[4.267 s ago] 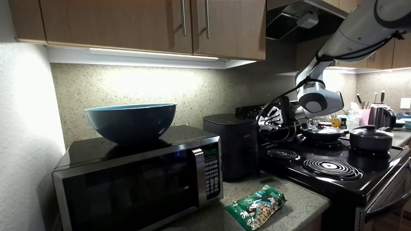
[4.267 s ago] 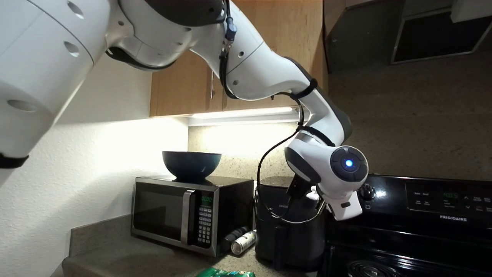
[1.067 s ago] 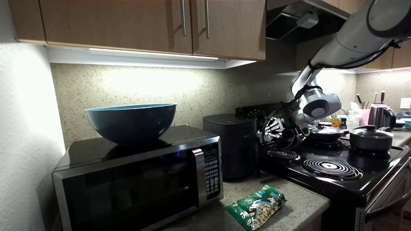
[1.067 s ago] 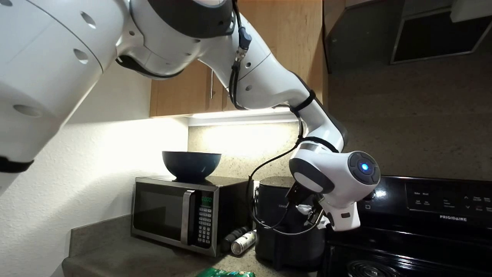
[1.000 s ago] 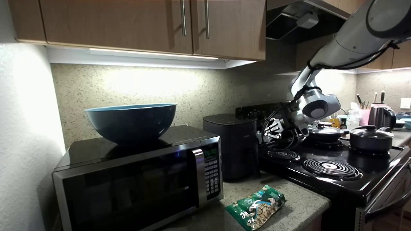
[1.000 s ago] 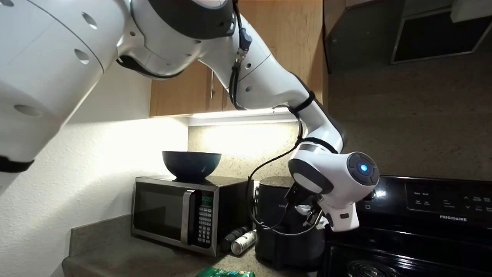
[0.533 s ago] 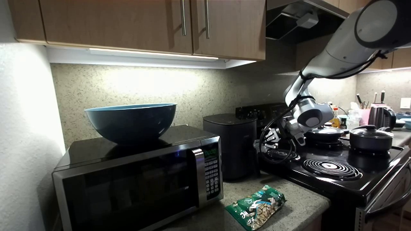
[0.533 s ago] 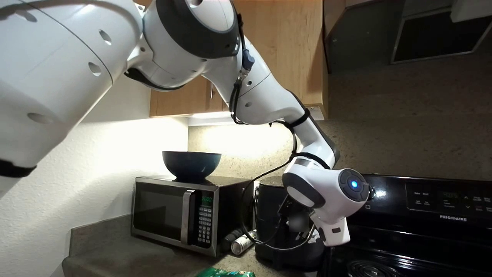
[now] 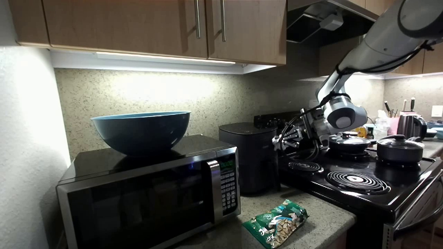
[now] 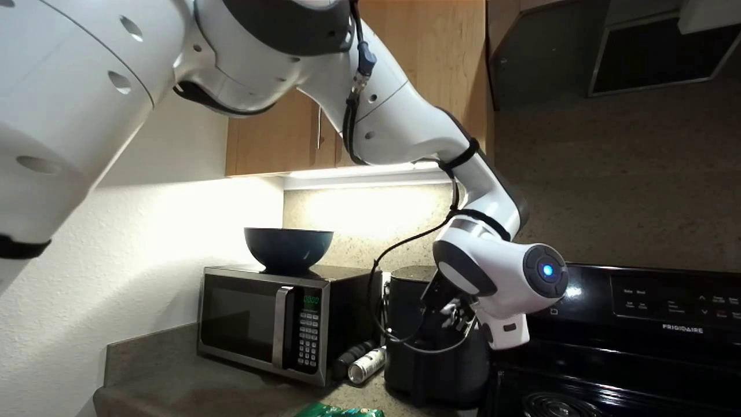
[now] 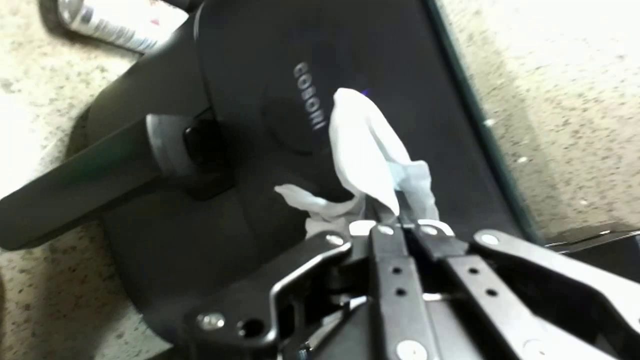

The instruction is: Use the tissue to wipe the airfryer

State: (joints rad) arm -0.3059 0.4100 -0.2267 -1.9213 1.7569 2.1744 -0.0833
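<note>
The airfryer (image 9: 247,159) is a black upright appliance between the microwave and the stove. It also shows in an exterior view (image 10: 437,370), partly behind my wrist. In the wrist view its dark front (image 11: 240,85), with logo and handle, fills the middle. My gripper (image 11: 400,220) is shut on the tissue (image 11: 357,145), a crumpled white wad spreading past the fingertips. The tissue lies over the airfryer's front beside the logo; I cannot tell whether it touches. In an exterior view the gripper (image 9: 285,140) is at the airfryer's stove-side edge, near the top.
A microwave (image 9: 148,197) with a blue bowl (image 9: 142,135) on top stands beside the airfryer. A green packet (image 9: 277,223) lies on the counter in front. The stove (image 9: 341,186) holds lidded pots (image 9: 399,148). A can (image 10: 367,366) lies between microwave and airfryer.
Over the last few seconds the gripper with the tissue moves down beside the airfryer's front. Since half a second ago it has risen again. The tissue stays in the grip.
</note>
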